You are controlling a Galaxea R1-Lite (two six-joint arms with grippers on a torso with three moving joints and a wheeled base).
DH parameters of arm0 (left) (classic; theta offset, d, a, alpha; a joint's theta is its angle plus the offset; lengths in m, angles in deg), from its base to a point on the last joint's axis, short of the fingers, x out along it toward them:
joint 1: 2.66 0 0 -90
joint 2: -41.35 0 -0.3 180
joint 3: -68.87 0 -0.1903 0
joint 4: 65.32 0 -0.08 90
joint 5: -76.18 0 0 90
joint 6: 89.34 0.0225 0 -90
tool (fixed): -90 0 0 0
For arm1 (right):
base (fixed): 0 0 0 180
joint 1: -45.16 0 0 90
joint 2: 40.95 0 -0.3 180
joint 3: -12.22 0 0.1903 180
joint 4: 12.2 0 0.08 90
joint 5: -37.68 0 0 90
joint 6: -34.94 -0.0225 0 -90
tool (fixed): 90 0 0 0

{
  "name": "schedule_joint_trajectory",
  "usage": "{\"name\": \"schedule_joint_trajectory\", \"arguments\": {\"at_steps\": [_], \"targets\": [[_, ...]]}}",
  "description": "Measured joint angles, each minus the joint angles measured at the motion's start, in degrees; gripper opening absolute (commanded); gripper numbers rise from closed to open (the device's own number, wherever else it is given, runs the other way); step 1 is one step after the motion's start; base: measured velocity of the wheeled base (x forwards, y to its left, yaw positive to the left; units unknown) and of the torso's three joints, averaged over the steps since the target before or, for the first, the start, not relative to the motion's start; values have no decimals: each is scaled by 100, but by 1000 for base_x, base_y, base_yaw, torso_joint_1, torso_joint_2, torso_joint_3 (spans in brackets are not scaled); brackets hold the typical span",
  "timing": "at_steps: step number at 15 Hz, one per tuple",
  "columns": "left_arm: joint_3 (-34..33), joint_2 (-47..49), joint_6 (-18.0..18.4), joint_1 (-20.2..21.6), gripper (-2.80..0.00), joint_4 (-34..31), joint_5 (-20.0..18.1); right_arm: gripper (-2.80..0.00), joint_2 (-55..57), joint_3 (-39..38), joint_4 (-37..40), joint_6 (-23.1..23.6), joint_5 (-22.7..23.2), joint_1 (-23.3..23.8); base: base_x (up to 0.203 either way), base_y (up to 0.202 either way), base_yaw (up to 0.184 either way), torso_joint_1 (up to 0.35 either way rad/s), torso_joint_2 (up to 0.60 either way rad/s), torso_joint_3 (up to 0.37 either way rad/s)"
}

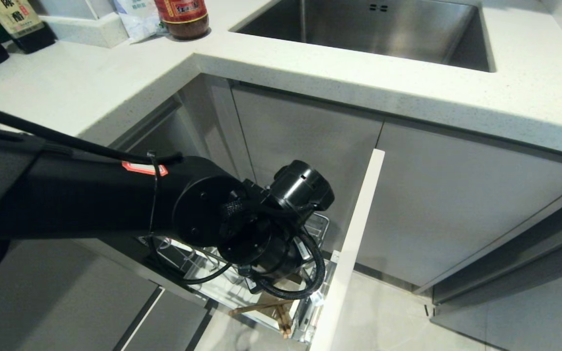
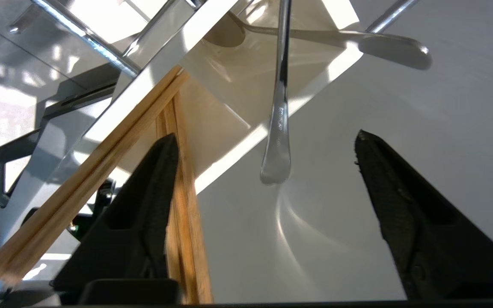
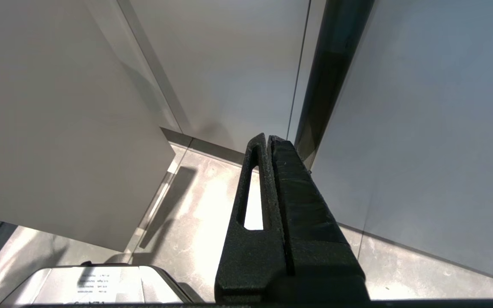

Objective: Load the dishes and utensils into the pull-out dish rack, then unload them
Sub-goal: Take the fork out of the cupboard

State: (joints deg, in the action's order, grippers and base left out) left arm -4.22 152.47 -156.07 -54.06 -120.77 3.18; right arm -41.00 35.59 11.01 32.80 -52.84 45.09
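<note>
The pull-out dish rack (image 1: pixel 190 261) stands drawn out of the lower cabinet, its white panel front (image 1: pixel 354 243) on the right. My left arm reaches down into it and covers most of it in the head view. My left gripper (image 2: pixel 265 134) is open over the white utensil cup (image 2: pixel 225 98). The silver fork (image 2: pixel 277 154) stands in that cup, its handle end between my fingers (image 2: pixel 152 192) and touching neither. The wooden chopsticks (image 2: pixel 101 171) lean out of the cup beside one finger, and their ends (image 1: pixel 266 312) show below my wrist. The dishes are out of view. My right gripper (image 3: pixel 268 139) hangs shut beside the cabinet doors.
A white countertop (image 1: pixel 90 83) with a steel sink (image 1: pixel 373 29) runs above the cabinets. Sauce bottles (image 1: pixel 183 17) stand at its back left. Grey cabinet doors (image 1: pixel 447 195) close off the right side, with tiled floor (image 1: pixel 388 317) below.
</note>
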Motion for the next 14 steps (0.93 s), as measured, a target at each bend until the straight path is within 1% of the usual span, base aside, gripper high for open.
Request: {"name": "schedule_joint_trajectory", "arguments": {"at_steps": [3, 5, 8, 12, 14], "targets": [[-143, 116, 23, 11, 0, 394, -15, -280, 0, 0, 0, 1, 0, 0, 0, 0, 0, 0, 0, 0], [-173, 202, 28, 22, 0, 461, -15, -280, 1, 0, 0, 1, 0, 0, 0, 0, 0, 0, 0, 0], [-245, 288, 89, 42, 0, 775, -23, -280, 0, 0, 0, 2, 0, 0, 0, 0, 0, 0, 0, 0], [-260, 367, 228, 111, 0, 961, -23, -280, 0, 0, 0, 2, 0, 0, 0, 0, 0, 0, 0, 0], [-256, 392, 391, 149, 0, 1065, -26, -280, 0, 0, 0, 0, 0, 0, 0, 0, 0, 0, 0, 0]]}}
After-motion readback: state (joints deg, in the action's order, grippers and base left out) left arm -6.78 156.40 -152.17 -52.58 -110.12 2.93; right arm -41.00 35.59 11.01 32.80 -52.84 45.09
